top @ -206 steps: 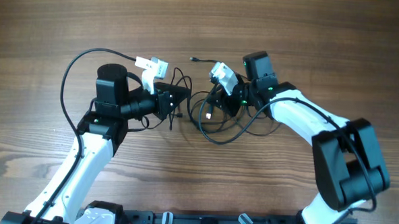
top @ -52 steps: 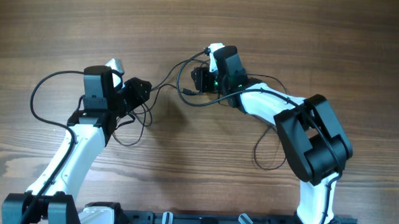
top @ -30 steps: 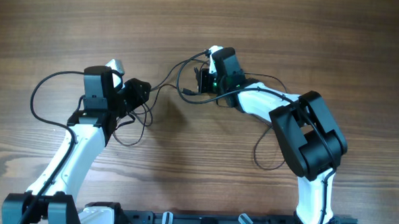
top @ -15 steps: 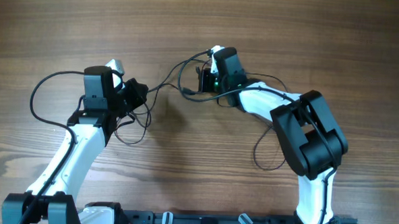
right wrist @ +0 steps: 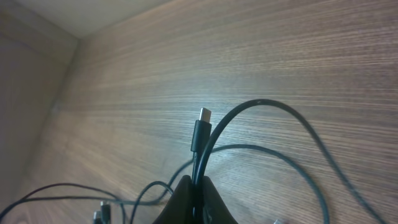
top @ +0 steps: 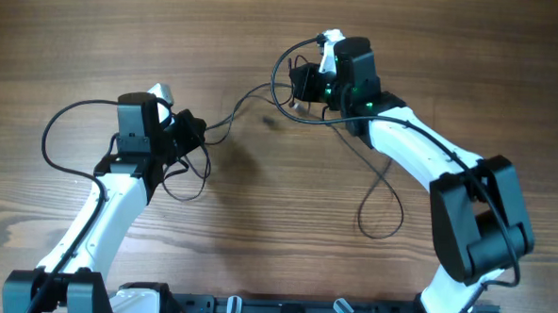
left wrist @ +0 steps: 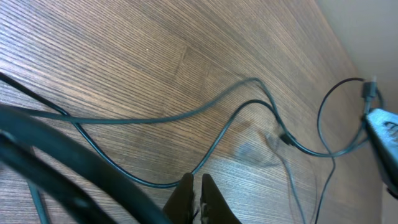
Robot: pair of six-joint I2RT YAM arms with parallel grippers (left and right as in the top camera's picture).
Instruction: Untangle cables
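1. The left gripper [top: 193, 132] has its jaws pressed together on a thin dark cable [top: 248, 99] (the pinch sits at the bottom edge of the left wrist view).
2. The right gripper [top: 306, 82] is clamped on a cable end just below its USB-C plug [right wrist: 201, 126], which stands upright above the fingertips.
3. The cable runs between the two grippers over the middle of the table [top: 96, 35]. A slack loop [top: 380, 213] lies beside the right arm.
4. Bare wood lies open along the far edge and in the front centre.
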